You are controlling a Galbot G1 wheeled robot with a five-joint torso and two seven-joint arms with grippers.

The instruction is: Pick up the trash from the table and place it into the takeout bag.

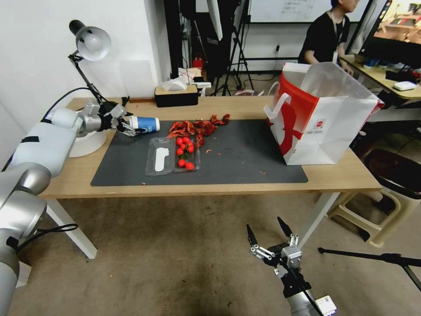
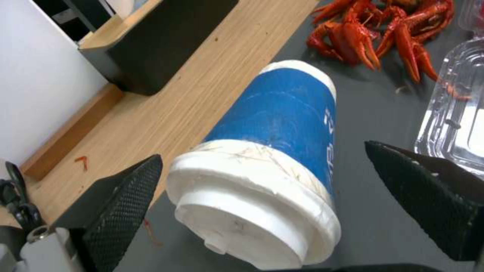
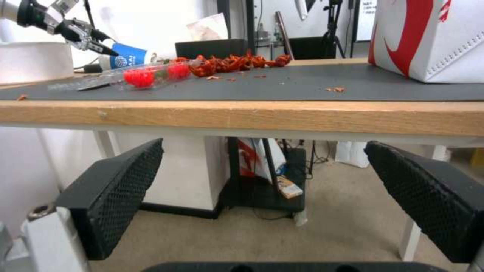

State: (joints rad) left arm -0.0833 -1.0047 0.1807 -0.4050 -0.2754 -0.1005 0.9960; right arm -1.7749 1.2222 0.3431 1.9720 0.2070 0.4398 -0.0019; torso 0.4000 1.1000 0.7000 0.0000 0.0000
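From the head view, the left gripper (image 1: 127, 127) reaches across the bench (image 1: 219, 182) to the blue-white paper cup (image 1: 144, 123), lying on its side at the dark mat's (image 1: 245, 162) far corner; the takeout bag (image 1: 320, 118) stands well apart. The right gripper (image 1: 268, 240) hangs low, fingers released.

In the left wrist view, spread fingers (image 2: 121, 196) flank the lidded cup (image 2: 272, 151) without touching it. It looks light and crushable, so grip the middle gently.

The right wrist view faces the bench edge.

one paper cup (image 1: 145, 123), one takeout bag (image 1: 322, 118), one clamshell tray (image 1: 172, 156).
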